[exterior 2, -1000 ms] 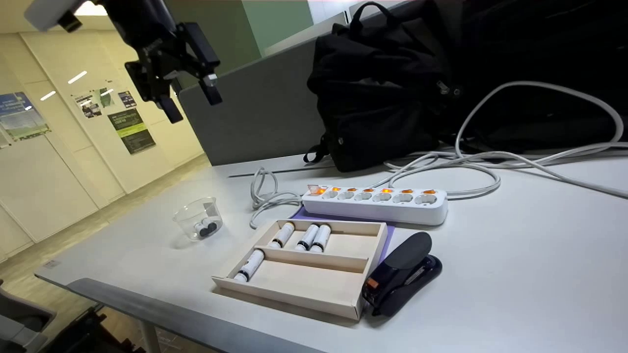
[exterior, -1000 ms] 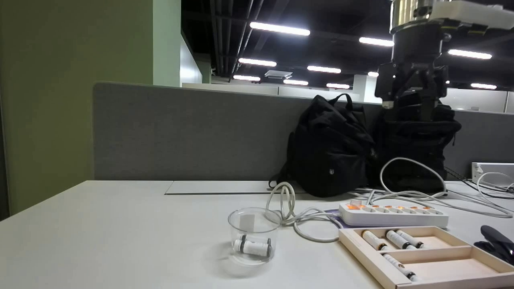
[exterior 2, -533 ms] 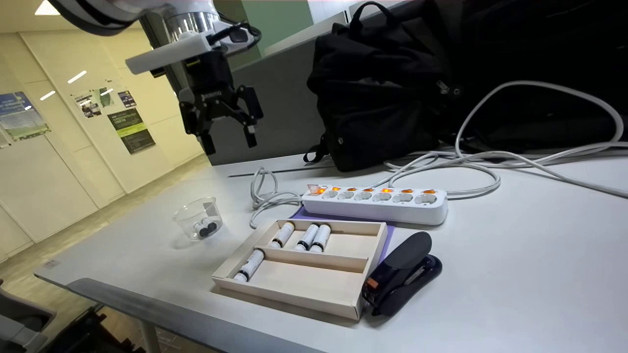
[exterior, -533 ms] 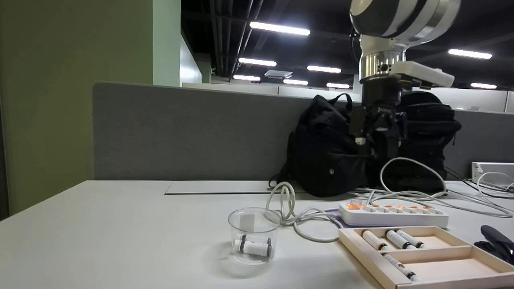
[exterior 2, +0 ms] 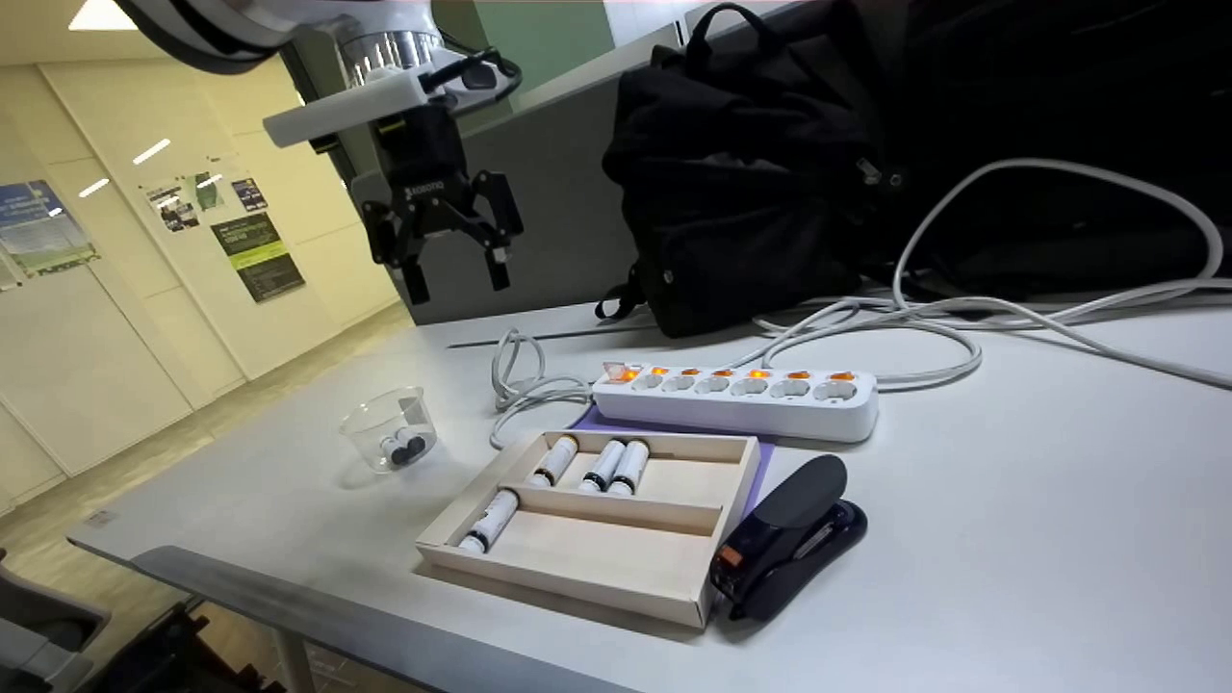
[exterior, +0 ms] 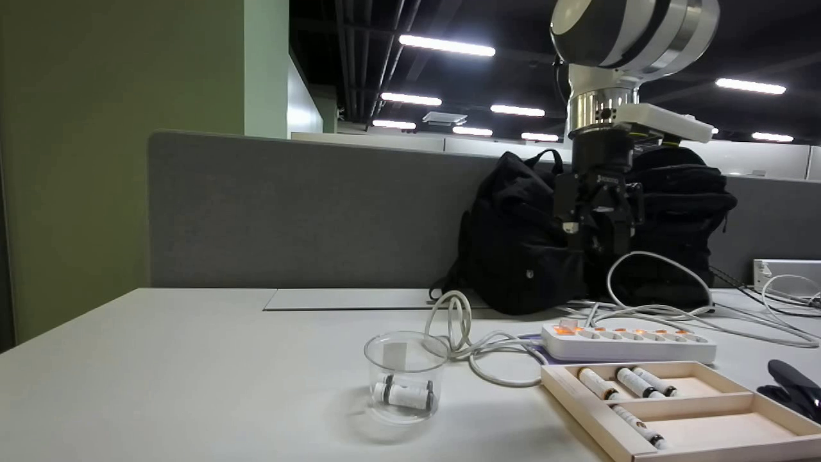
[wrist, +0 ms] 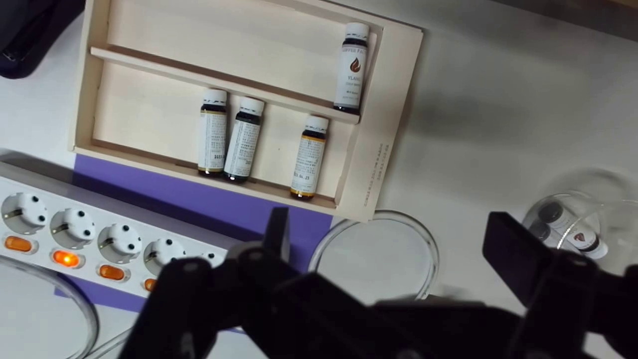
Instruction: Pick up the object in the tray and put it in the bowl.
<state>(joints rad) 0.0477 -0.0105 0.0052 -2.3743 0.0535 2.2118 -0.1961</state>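
Note:
Several small white-labelled bottles lie in the light-wood tray (exterior 2: 606,558). In the wrist view, one bottle (wrist: 351,75) lies alone in one long compartment of the tray (wrist: 214,40). In the other compartment are a single bottle (wrist: 309,159) and a pair side by side, a bottle (wrist: 213,139) and a bottle (wrist: 243,144). The clear bowl (exterior: 406,370) stands on the table beside the tray with two bottles (exterior: 404,396) lying inside; the bowl also shows in the wrist view (wrist: 615,239), partly cut off. My gripper (exterior 2: 457,281) is open and empty, high above the table, fingers pointing down.
A white power strip (exterior 2: 736,404) lies behind the tray, with a purple sheet (wrist: 189,199) under both. Loops of white cable (exterior: 462,340) lie between strip and bowl. A black stapler (exterior 2: 789,539) touches the tray's side. Black backpacks (exterior 2: 741,173) stand against the grey partition (exterior: 308,212).
My open gripper has come down and moved left in one exterior view, right in the other, mostly in the first half second, then only slightly. The bottles, tray and bowl have not moved.

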